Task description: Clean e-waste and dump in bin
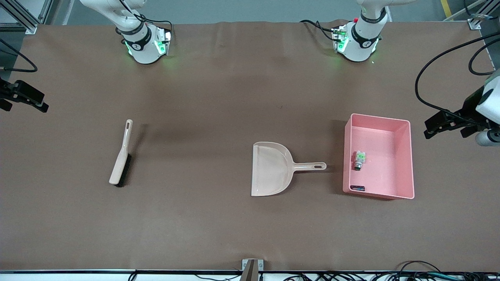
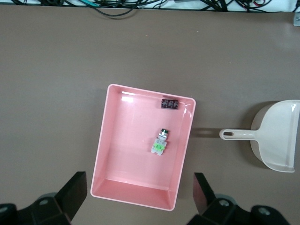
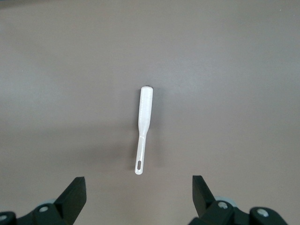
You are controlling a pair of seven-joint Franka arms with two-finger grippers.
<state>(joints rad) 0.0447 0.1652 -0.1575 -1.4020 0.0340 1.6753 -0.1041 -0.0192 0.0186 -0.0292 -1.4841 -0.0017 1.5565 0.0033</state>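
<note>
Fingers on both grippers are spread wide and hold nothing. From my remote station I see the left gripper (image 2: 140, 199) hanging over the table at the left arm's end, looking down on the pink bin (image 1: 406, 156) and just outside its rim, and the right gripper (image 3: 138, 199) hanging at the right arm's end, looking down on the brush (image 1: 120, 156). The right arm looks parked, waiting; the left arm is moving.

Both pieces of e-waste already lie inside the bin. The white part with the green patch and metal end (image 1: 359, 159) rests on the bin floor close to the wall that faces the dustpan (image 1: 271, 168). The flat dark chip (image 1: 357, 187) lies in the corner nearest the front camera, against the wall. I judge the dumping done — no scrap shows on the brown table (image 1: 218, 97).

The dustpan sits between brush and bin, its handle pointing at the bin, well apart from the brush.

If I had to lift either piece, I would expect both to be very light and rigid. The white part looks the easier one — I would pinch it across its blocky body, not its rounded metal end, which may slip. The chip lies flat and thin, so my fingers would struggle to get under it; sweeping or tipping the bin suits it better.
</note>
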